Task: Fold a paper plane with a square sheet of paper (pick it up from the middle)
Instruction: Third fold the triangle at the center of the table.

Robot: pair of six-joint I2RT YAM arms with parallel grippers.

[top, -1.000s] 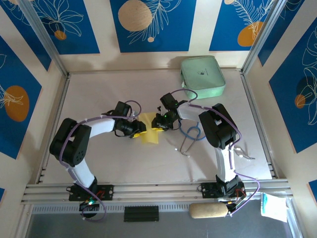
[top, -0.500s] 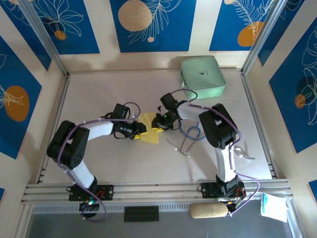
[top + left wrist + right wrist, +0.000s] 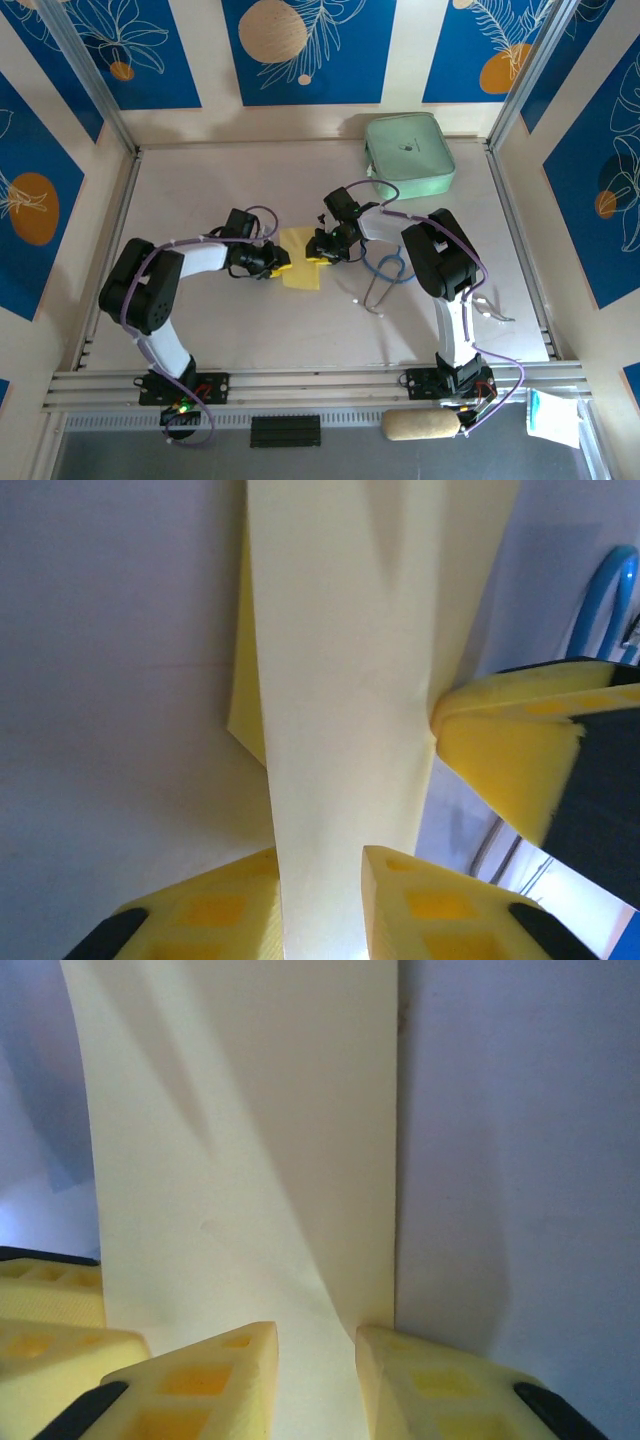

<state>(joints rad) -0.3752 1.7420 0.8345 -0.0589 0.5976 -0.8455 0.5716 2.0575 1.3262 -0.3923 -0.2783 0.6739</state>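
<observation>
Jaws of both arms are open at yellow paper (image 3: 301,271).

The overhead view is evenly and brightly lit from above, sharp throughout, with soft short shadows under both arms on the pale table (image 3: 200,330) and mild wide-angle bending of the frame rails toward the corners. Both wrist views are very close and soft: the yellow fingertips (image 3: 430,910) at the bottom edge are blurred, and the square sheet of paper (image 3: 260,1160) shows broad diagonal shadow bands across its surface. The table behind it reads bluish-grey, with a dim shadow beside the sheet's right edge and no harsh glare
</observation>
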